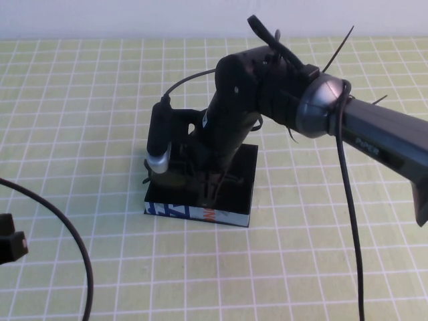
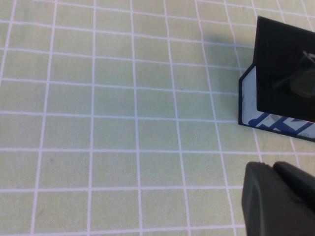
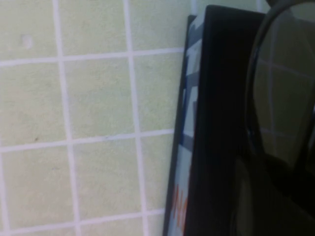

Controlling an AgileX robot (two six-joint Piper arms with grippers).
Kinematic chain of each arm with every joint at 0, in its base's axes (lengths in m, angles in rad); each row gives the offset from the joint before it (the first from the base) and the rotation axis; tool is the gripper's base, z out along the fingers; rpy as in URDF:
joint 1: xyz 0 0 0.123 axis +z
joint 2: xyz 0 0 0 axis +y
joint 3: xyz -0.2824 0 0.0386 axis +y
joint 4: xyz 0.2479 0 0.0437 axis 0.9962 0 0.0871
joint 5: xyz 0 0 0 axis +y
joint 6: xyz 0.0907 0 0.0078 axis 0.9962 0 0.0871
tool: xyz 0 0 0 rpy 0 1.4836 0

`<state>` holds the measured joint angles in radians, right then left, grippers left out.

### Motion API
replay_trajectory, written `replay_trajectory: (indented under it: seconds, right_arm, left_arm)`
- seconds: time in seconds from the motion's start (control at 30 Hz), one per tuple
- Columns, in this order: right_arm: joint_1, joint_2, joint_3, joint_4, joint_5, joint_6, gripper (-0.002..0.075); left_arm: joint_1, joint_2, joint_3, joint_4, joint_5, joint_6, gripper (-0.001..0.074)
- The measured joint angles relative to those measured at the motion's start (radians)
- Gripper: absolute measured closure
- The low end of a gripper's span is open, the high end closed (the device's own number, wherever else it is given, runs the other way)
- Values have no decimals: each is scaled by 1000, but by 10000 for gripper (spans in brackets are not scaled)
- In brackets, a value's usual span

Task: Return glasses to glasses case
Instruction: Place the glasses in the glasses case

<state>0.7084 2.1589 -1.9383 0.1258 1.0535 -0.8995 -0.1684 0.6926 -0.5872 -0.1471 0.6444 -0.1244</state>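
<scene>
Right now the glasses (image 3: 288, 93) sit at the glasses case (image 1: 234, 194), over its black top; my right wrist view shows one tinted, reflective lens in a dark rim lying just beside the case's black edge, with the lens mirroring the grid lines; whether the frame already rests inside the case or hangs just above it I cannot tell, since my own arm covers that spot from the high view; the case itself is a black rectangular box near the middle of the table (image 1: 80, 134), its blue-and-white printed side with a small orange mark turned toward me; my right gripper (image 1: 210, 180) is down on the case, reaching in from my right with the arm slanting over it, and its fingertips are hidden beneath the wrist, so I cannot tell whether they are spread or pinching the glasses; my left gripper (image 1: 10, 246) is parked low at the left edge of the high view, well apart from the case, and its dark tip shows in the left wrist view without revealing whether it is spread or pressed together; a black cable (image 1: 73, 241) curves past it over the green gridded cloth.
</scene>
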Motion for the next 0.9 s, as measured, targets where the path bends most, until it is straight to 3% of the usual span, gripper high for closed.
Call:
replay_trajectory:
  seconds: [0.47, 0.9]
  right_arm:
    - [0, 41, -4, -50, -33, 0, 659]
    - [0, 41, -6, -54, -33, 0, 587]
  left_arm:
    - [0, 0, 0, 0, 1, 0, 738]
    - [0, 0, 0, 0, 11, 4, 738]
